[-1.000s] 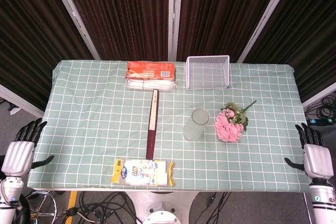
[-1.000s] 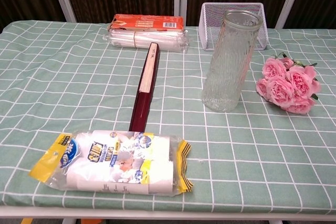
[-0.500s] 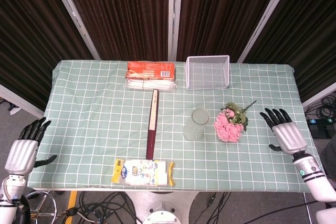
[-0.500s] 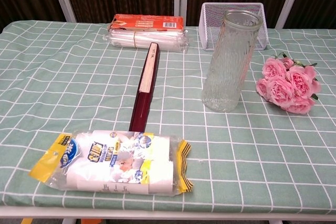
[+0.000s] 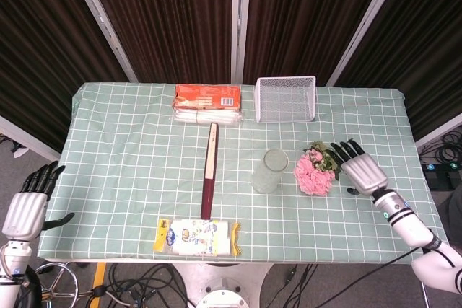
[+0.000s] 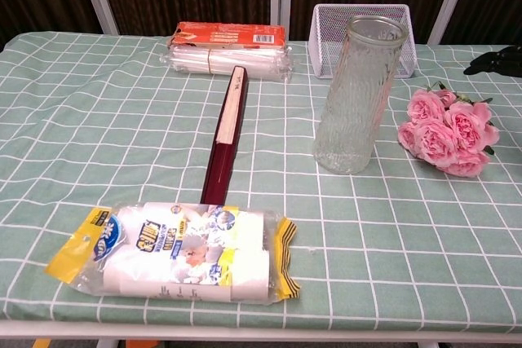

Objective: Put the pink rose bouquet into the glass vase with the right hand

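In the chest view only the dark fingertips of the right hand poke in at the picture's edge, beyond the pink rose bouquet; the palm is cut off. The bouquet's stems seem hidden behind its blooms there. The left hand is outside that view.

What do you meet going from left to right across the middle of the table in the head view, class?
Left hand off the table's edge → folded fan → vase → rose bouquet → right hand, open beside the bouquet.
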Tool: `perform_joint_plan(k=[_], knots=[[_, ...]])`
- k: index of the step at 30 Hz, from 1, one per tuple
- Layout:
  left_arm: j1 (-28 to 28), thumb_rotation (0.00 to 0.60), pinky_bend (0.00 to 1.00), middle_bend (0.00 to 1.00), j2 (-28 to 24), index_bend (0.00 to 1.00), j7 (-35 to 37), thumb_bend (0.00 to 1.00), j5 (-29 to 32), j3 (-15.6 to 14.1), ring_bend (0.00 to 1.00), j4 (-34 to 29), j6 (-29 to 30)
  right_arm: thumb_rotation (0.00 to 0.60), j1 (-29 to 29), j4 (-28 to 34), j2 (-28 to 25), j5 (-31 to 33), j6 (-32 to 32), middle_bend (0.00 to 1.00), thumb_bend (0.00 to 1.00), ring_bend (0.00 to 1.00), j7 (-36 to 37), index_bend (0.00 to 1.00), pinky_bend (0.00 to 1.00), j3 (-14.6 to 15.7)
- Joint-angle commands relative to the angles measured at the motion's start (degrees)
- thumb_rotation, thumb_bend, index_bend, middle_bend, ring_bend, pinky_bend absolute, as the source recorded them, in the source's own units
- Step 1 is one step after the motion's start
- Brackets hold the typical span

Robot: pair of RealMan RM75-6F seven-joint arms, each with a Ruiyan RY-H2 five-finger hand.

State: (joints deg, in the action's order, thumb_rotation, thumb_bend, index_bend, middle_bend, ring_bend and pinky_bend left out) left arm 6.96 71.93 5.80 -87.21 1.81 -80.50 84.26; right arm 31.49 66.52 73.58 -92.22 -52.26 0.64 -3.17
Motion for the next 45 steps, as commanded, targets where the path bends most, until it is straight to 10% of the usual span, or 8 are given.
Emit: perform_joint_plan(k=[1, 27, 31, 38, 45], knots=[[0.0, 0.6, 0.12, 0.0, 0.0, 0.07, 0.3, 0.0, -0.2, -0.1, 0.0, 0.3, 0.0, 0.6, 2.9, -6.4, 4.1, -1.9, 0.1, 0.0, 0.0, 0.0, 5.3, 0.0, 0.0, 0.7], [-0.2, 0.6, 0.12, 0.0, -0.6, 0.07, 2.7, 0.0, 0.1, -0.3, 0.0, 1.3, -0.3, 0.6, 11.2, -17.0, 13.4, -1.3, 7.9, 0.06, 0.0, 0.0, 9.3, 0.0, 0.0, 4.6], [-0.3, 0.6, 0.12, 0.0, -0.7, 0.07, 2.9, 0.0, 0.0, -0.4, 0.0, 1.4, -0.1, 0.6, 11.0, -17.9, 14.1, -0.9, 6.6, 0.19, 0.03, 0.11, 9.5, 0.05, 0.17, 4.6], [-0.2, 0.6, 0.12, 0.0, -0.9, 0.07, 2.8, 0.0, -0.1, -0.3, 0.0, 1.0, -0.1, 0.6, 10.9, -18.3, 14.1, -0.2, 5.6, 0.43, 0.1, 0.36, 9.9, 0.43, 0.56, 4.6], [-0.3, 0.6, 0.12, 0.0, -1.3, 0.07, 2.3, 0.0, 0.0, -0.3, 0.0, 0.3, 0.0, 0.6, 10.3, -16.4, 12.3, 0.4, 3.5, 0.49, 0.12, 0.43, 9.9, 0.54, 0.66, 4.5]])
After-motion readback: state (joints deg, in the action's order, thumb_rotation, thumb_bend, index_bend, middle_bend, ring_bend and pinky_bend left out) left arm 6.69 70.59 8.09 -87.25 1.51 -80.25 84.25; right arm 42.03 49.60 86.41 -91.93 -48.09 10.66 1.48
